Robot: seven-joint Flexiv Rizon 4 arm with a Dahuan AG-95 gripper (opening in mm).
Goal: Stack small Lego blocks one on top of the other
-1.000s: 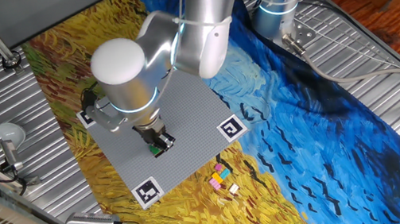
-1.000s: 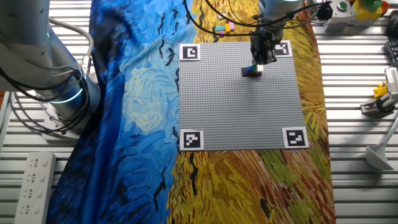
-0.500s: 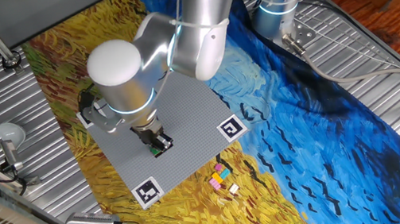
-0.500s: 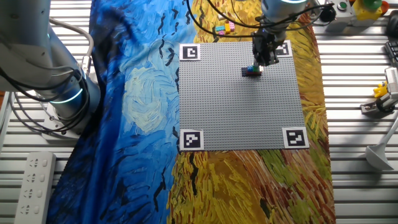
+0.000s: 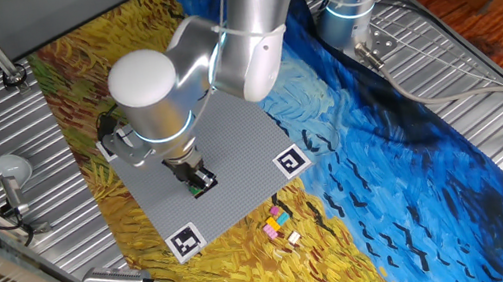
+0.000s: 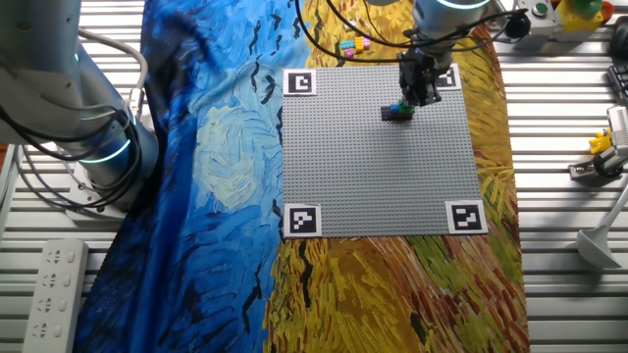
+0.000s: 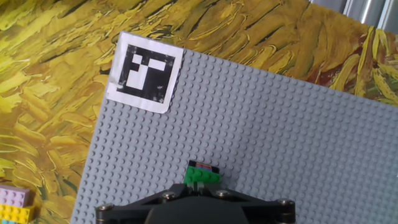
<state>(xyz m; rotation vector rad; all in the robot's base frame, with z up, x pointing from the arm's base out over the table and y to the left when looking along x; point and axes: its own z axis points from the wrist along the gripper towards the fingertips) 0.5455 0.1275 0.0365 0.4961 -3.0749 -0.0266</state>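
Observation:
A short stack of small Lego blocks (image 7: 203, 173), green on top with red and dark ones under it, stands on the grey baseplate (image 7: 280, 124). In the fixed views the stack (image 5: 203, 180) (image 6: 397, 111) sits near one tagged corner. My gripper (image 5: 192, 171) (image 6: 420, 94) (image 7: 203, 188) hovers right at the stack, its tip just behind the green block. Its black body hides the fingertips in the hand view, so the jaw gap does not show. Loose small blocks (image 5: 278, 224) (image 6: 353, 44) (image 7: 13, 205) in pink, yellow and white lie on the cloth beside the plate.
The baseplate (image 6: 373, 167) lies on a painted cloth and has black-and-white tags (image 7: 144, 73) at its corners. A second arm's base (image 6: 93, 147) stands at the table's side. A power strip (image 6: 54, 284) and small tools lie on the metal table around it.
The arm has shifted slightly sideways over the plate. The stack with the green block on top has stayed where it was.

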